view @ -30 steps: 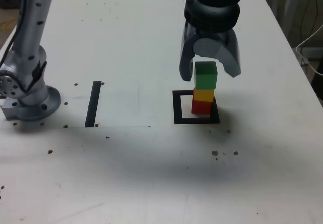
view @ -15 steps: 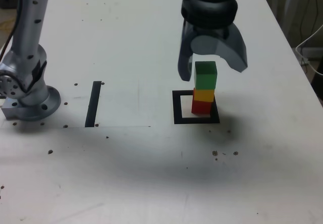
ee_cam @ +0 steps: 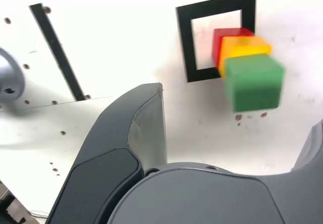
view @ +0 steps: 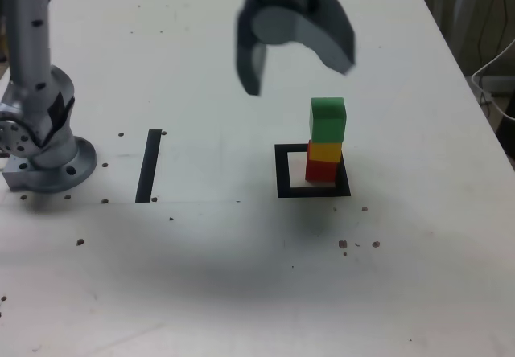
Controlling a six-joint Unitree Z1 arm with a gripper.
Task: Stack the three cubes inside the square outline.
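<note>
My pincer (view: 294, 55) hangs up high with its jaws spread wide and nothing between them. Off to the exterior view's right and lower down stands the tower: red cube (view: 320, 170) at the base, yellow cube (view: 325, 150) on it, green cube (view: 328, 119) on top. It sits toward the right side of the square outline (view: 282, 172), well apart from my pincer.

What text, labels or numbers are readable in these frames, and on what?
None in either view.
The green cube, yellow cube and red cube have plain faces.
The square outline and the black strip are unmarked tape.
The gripper, the arm base and the table show no lettering.
</note>
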